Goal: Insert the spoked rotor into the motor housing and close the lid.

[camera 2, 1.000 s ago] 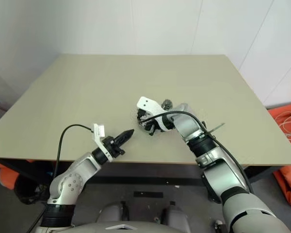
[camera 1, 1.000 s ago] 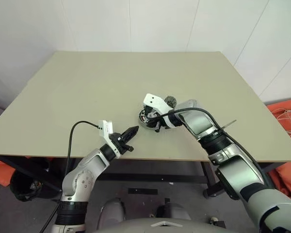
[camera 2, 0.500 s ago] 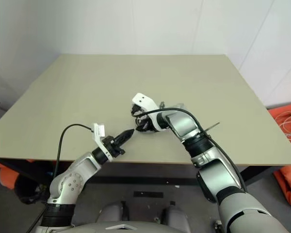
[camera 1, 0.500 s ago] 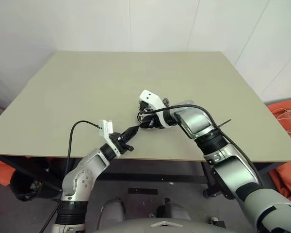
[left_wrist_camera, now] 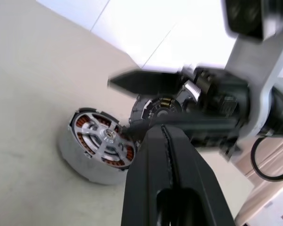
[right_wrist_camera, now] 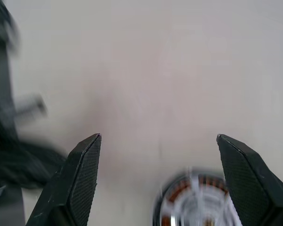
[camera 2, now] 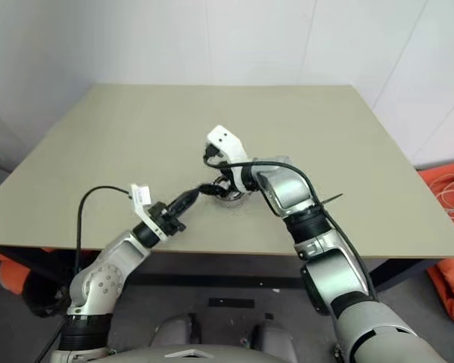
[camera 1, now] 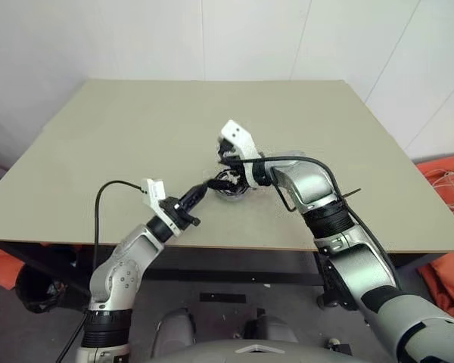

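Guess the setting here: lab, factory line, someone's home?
Most likely a robot lab or test room, not a production line. A plain beige table stands against bare white wall panels, carrying just the motor housing, and loose cable lies on orange material on the floor beside it.

motor housing (left_wrist_camera: 98,146) on table (camera 1: 121,144), mid-front

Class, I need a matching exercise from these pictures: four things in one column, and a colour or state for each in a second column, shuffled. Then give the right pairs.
Column one:
1. left gripper
2. right gripper
3. motor housing
4. table

Column two:
A. plain beige top
B. fingers spread wide, nothing between them
C. fingers pressed together
D. ring of copper-brown windings showing on its upper face

Pairs: 1-C, 2-B, 3-D, 4-A
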You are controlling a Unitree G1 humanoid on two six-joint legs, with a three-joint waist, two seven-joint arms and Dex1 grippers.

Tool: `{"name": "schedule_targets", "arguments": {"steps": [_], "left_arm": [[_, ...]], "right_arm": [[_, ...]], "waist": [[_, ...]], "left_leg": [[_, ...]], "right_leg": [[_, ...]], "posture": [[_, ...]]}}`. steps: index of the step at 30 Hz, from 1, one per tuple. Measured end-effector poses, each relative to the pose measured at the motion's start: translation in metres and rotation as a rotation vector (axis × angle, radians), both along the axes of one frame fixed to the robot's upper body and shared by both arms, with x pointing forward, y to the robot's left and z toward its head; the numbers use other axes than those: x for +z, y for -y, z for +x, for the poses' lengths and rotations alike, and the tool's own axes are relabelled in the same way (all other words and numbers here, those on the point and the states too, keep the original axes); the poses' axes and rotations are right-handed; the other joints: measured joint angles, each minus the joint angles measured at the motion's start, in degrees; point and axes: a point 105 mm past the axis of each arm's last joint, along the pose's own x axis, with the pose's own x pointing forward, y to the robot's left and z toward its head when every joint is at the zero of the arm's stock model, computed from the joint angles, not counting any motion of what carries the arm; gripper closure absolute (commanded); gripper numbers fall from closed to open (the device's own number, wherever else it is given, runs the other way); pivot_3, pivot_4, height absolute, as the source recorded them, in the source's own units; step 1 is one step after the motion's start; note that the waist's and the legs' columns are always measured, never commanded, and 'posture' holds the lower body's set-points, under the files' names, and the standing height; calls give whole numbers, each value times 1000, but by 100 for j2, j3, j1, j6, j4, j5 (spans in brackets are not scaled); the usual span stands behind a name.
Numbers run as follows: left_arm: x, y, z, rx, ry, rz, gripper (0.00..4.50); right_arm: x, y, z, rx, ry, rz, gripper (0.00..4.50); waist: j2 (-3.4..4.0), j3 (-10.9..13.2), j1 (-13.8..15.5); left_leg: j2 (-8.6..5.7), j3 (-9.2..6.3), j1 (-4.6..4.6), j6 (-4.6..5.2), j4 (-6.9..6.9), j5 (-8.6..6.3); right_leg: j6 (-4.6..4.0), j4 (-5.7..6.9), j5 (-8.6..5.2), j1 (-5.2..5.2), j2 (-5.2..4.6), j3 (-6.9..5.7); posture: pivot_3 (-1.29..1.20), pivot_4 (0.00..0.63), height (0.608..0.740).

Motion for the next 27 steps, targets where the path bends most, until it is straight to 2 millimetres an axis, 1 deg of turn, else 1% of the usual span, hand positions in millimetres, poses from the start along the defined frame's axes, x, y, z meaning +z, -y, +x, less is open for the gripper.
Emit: {"name": "schedule_targets", "arguments": {"steps": [2, 3, 4, 5, 9, 11, 14, 16, 19, 20, 22, 24, 26, 27], "left_arm": [[-6, 10, -4, -34, -30, -7, 4500], [-7, 10, -4, -36, -34, -6, 4500], [-7, 8, -4, -33, -34, -2, 4500], [-7, 7, -3, -29, -33, 2, 4500], [-7, 6, -3, -28, -34, 4, 4500], [-7, 7, -3, -30, -34, 3, 4500], [-7, 6, -3, -29, -34, 3, 4500], [-8, 5, -4, -26, -35, 4, 4500], [-8, 4, -6, -28, -35, 8, 4500], [-7, 3, -7, -29, -31, 14, 4500], [-7, 0, -9, -28, -29, 23, 4500], [-8, -1, -13, -32, -35, 30, 4500], [-10, -3, -17, -36, -44, 44, 4500], [-11, -4, -17, -38, -48, 50, 4500]], "right_arm": [[26, -4, 2, -6, 105, 46, 1301], [35, -1, 6, -34, 151, 62, 1639], [40, 4, 12, -76, 191, 70, 2028], [43, 13, 20, -133, 227, 71, 2387], [36, 57, 51, -357, 303, -1, 3841], [32, 79, 61, -445, 337, -48, 4488], [27, 112, 73, -553, 380, -131, 4488], [24, 125, 75, -580, 390, -171, 4488], [17, 142, 73, -569, 411, -250, 4488], [10, 147, 70, -552, 401, -279, 4488], [-12, 154, 62, -505, 356, -335, 4488], [-36, 162, 47, -422, 303, -406, 4488], [-61, 173, 25, -320, 221, -478, 4488], [-70, 177, 16, -280, 181, -497, 4488]], "waist": [[-6, 2, 16], [-9, 3, 32], [-9, 3, 44], [-9, 3, 53], [-11, 5, 54], [-10, 5, 40], [-10, 6, 31], [-9, 6, 24], [-10, 6, 10], [-10, 6, 12], [-10, 7, 13], [-11, 7, 25], [-9, 8, 63], [-8, 9, 63]], "left_leg": [[0, -2, 1, -1, -1, 1], [0, -2, 1, -2, -1, 1], [-2, -2, 2, -6, -1, 3], [-5, -2, 3, -10, 0, 5], [-6, -1, 3, -14, 6, 8], [-4, -1, 1, -16, 3, 9], [-5, -1, -3, -16, -1, 10], [-6, -1, -12, -15, -1, 9], [-5, -1, -19, -10, 1, 6], [-5, -1, -19, -7, 1, 4], [-6, -1, -19, 5, 5, -3], [-5, -1, -19, 11, 10, -6], [-5, -1, -20, 20, 13, -12], [-5, -1, -18, 22, 14, -12]], "right_leg": [[0, -1, -1, 3, 0, 0], [1, -1, -1, 5, 0, -1], [1, -1, -1, 6, -1, 0], [2, -1, -1, 8, -2, 0], [6, -1, -1, 10, -3, 0], [4, 0, -1, 4, -1, 0], [2, 0, -1, 1, 0, 0], [1, -1, -1, -4, 0, 0], [0, -2, -1, -7, 0, 0], [0, -3, -1, -6, 0, 0], [0, -4, -1, -6, -1, 0], [0, -6, -1, -1, -1, 0], [2, -8, -1, 1, -2, 0], [2, -8, -1, 2, -2, 0]], "posture": [[0, 0, 740], [0, 0, 740], [0, 0, 740], [0, 0, 740], [0, 0, 740], [0, 0, 740], [0, 0, 740], [0, 0, 740], [0, 0, 740], [0, 0, 740], [0, 0, 740], [0, 0, 740], [0, 0, 740], [0, 0, 740]]}}
